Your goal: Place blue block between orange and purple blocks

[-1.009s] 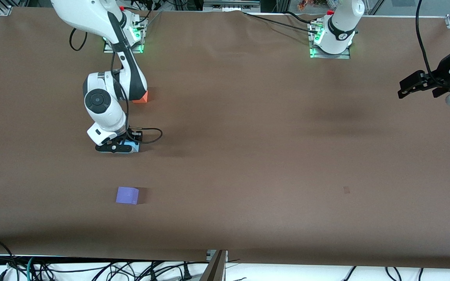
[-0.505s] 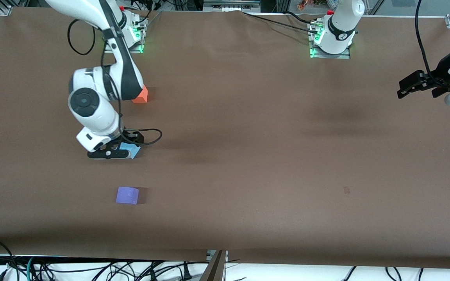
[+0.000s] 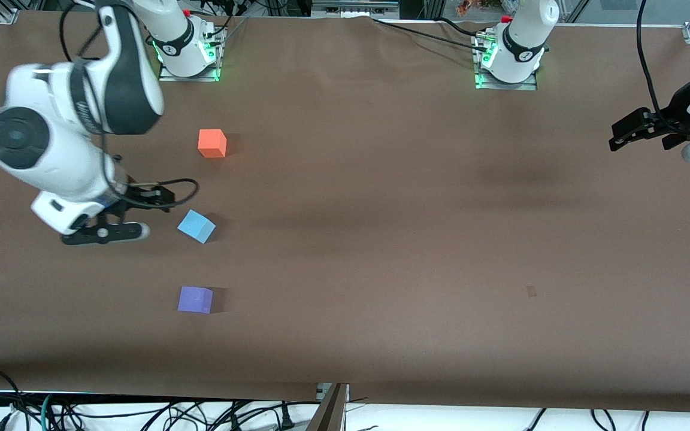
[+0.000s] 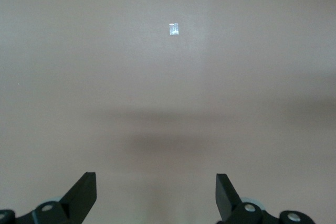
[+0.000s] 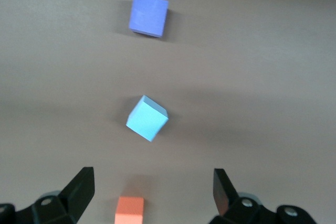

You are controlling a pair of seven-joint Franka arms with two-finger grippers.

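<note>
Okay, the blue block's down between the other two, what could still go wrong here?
The blue block sits turned at an angle to the orange block and purple block, so alignment might be judged off. The open right gripper hangs close beside it; a stray sweep could nudge it. The left gripper waits open.

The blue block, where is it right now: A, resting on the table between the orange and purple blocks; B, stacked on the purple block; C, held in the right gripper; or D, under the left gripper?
A: the blue block rests on the table between the orange block and the purple block, clear of the open right gripper.
</note>
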